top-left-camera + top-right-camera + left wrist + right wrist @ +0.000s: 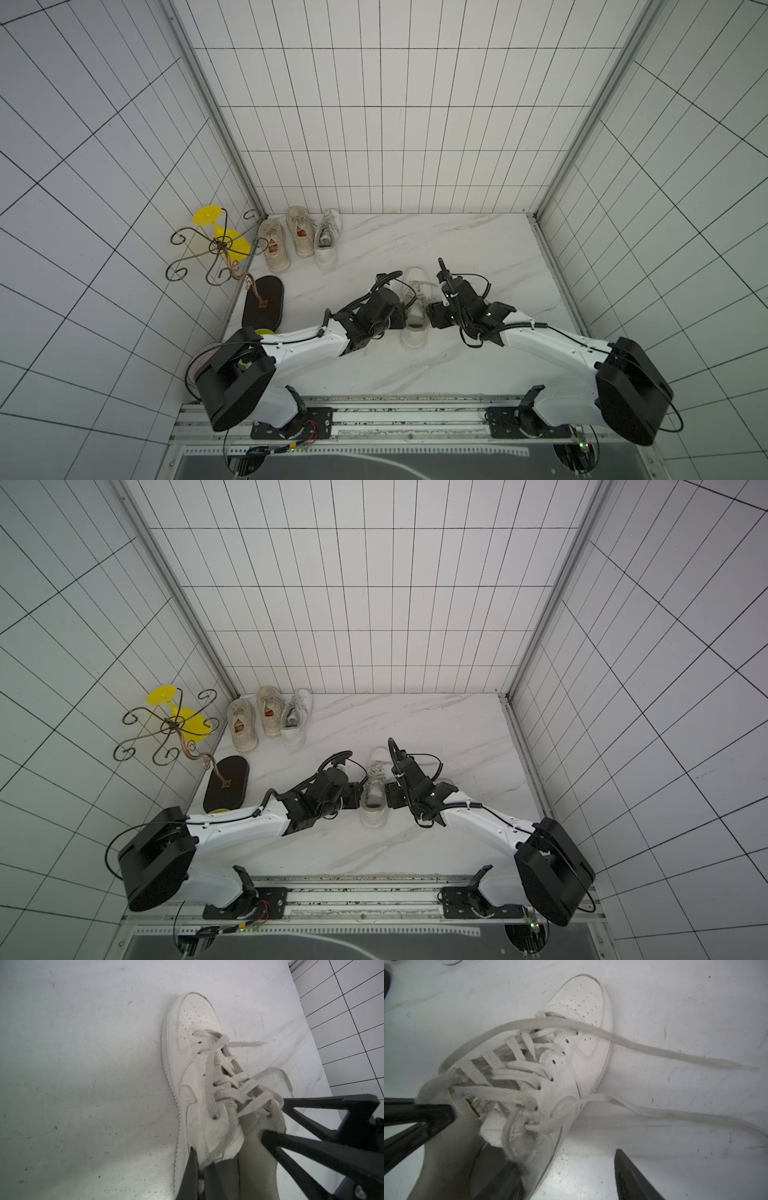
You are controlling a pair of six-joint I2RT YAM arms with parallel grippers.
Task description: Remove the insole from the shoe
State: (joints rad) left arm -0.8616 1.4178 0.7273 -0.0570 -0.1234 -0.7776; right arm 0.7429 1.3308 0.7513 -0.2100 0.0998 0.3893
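Note:
A white sneaker (415,299) (376,783) stands mid-table with its toe pointing away, laces loose. Its grey insole (255,1159) (446,1157) shows inside the heel opening. My left gripper (202,1155) (401,316) is shut on the shoe's left collar wall, which is pinched between its fingers (192,1172). My right gripper (562,1159) (432,318) is open at the right collar. One of its fingers (500,1180) is inside the shoe and the other finger (633,1178) is outside over the table, apart from the shoe wall.
Three other shoes (299,237) line the back left corner. A scrolled metal stand (216,253) on a black oval base (262,303) holds a yellow goblet (226,241) at the left wall. Loose laces (675,1053) trail over the marble table (478,257) to the shoe's right.

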